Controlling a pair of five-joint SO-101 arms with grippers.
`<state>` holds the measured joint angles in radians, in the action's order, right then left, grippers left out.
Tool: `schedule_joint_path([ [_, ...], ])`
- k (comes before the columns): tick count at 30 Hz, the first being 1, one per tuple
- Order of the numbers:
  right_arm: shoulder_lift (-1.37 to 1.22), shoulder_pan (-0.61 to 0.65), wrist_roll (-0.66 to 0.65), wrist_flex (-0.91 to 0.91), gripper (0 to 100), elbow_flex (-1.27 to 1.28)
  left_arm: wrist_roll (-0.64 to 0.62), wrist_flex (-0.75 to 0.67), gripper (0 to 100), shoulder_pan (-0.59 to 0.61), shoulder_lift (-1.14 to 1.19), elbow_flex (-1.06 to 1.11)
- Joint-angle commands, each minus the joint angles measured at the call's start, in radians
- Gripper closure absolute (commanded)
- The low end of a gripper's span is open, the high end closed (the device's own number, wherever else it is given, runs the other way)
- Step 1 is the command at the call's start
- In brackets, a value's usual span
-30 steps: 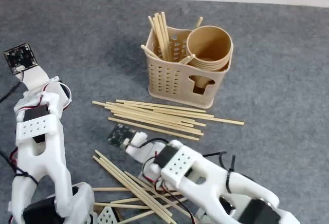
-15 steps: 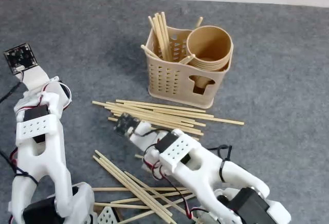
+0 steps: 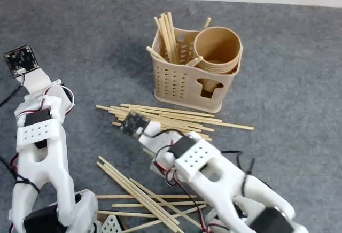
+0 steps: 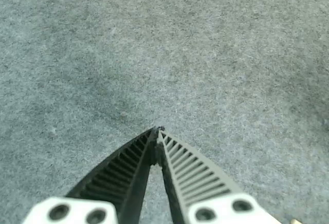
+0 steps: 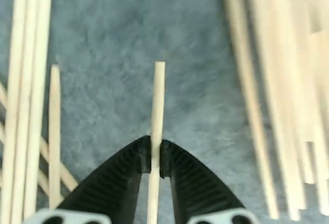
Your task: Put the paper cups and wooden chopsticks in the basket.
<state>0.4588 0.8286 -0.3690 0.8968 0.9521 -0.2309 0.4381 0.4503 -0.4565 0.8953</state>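
Your right gripper (image 5: 155,146) pinches a single wooden chopstick (image 5: 159,88) between its black fingers. The stick's end juts past the fingertips above the grey mat (image 3: 288,83). In the high view your right arm (image 3: 197,161) leans over the loose row of chopsticks (image 3: 176,116) lying just in front of the basket (image 3: 181,86), with its wrist above the end of the row nearer your left arm (image 3: 40,137). The basket stands upright on the mat. A stack of paper cups (image 3: 218,48) sits in one of its compartments, and a bundle of chopsticks (image 3: 166,32) stands tilted in the compartment beside it. A second scatter of chopsticks (image 3: 138,194) lies farther from the basket, between the two arm bases. Your left arm stands well apart from the basket, off to one side. Your left gripper (image 4: 156,131) has its fingers pressed together, tips meeting, and points at bare mat.
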Motion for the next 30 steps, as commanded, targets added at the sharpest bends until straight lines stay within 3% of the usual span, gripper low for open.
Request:
schedule_joint_path([
  [1, 0.142, -0.038, -0.017, 0.015, 99.3, -0.002, -0.003, -0.018, 99, 0.008, -0.027, -0.005],
  [22, 0.881, -0.042, -0.011, -0.004, 99.3, 0.194, -0.003, -0.018, 99, 0.008, -0.027, -0.005],
  [30, 1.142, -0.042, -0.011, -0.265, 99.3, 0.426, -0.003, -0.018, 99, 0.008, -0.027, -0.005],
])
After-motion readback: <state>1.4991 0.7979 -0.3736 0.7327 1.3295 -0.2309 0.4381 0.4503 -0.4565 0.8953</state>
